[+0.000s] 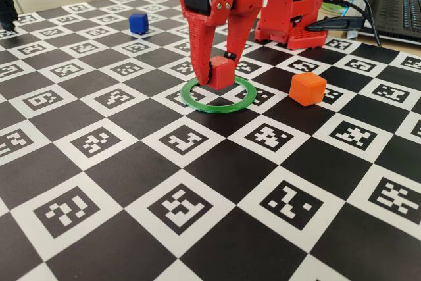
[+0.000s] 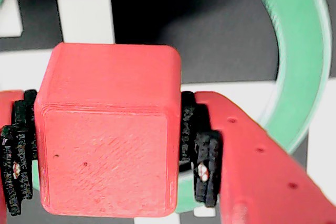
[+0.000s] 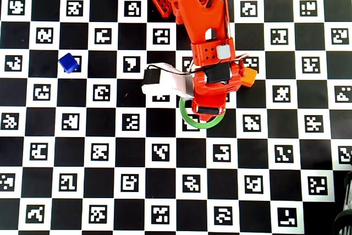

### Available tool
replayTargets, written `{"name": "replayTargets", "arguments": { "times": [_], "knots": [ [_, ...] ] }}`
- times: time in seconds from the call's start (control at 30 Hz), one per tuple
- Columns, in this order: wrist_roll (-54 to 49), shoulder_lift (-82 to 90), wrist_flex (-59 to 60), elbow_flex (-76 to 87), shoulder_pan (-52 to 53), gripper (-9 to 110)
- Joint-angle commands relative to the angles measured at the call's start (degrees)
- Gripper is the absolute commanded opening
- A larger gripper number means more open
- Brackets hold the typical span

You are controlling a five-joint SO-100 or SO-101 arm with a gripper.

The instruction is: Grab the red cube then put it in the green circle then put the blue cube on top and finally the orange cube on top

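My red gripper [image 1: 220, 78] is shut on the red cube [image 1: 222, 72], holding it inside the green circle [image 1: 219, 108]. Whether the cube touches the board cannot be told. In the wrist view the red cube [image 2: 107, 145] fills the lower left, pinched between the black pads [image 2: 206, 169], with the green circle [image 2: 310, 51] curving behind it on the right. The blue cube [image 1: 138, 23] sits far back on the left, well away from the arm. Just right of the circle rests the orange cube [image 1: 308, 88]. Overhead, the arm hides the red cube and covers part of the orange cube [image 3: 250, 76].
The checkered marker board [image 1: 197, 215] covers the table. The arm's red base [image 1: 293, 11] stands behind the circle. A laptop [image 1: 398, 11] and cables lie at the back right. A black object [image 1: 6, 8] stands at the far left edge.
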Motion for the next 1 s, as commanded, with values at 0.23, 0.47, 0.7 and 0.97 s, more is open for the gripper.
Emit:
{"name": "replayTargets", "arguments": {
  "times": [0.23, 0.47, 0.7, 0.97],
  "knots": [
    [-1.23, 0.35, -2.11, 0.79, 1.93, 10],
    [-0.44, 0.26, -2.90, 1.58, 1.41, 10],
    [0.53, 0.18, -2.90, 1.49, 0.53, 10],
    [0.88, -0.26, -2.90, 1.76, -0.62, 10]
  ]
}}
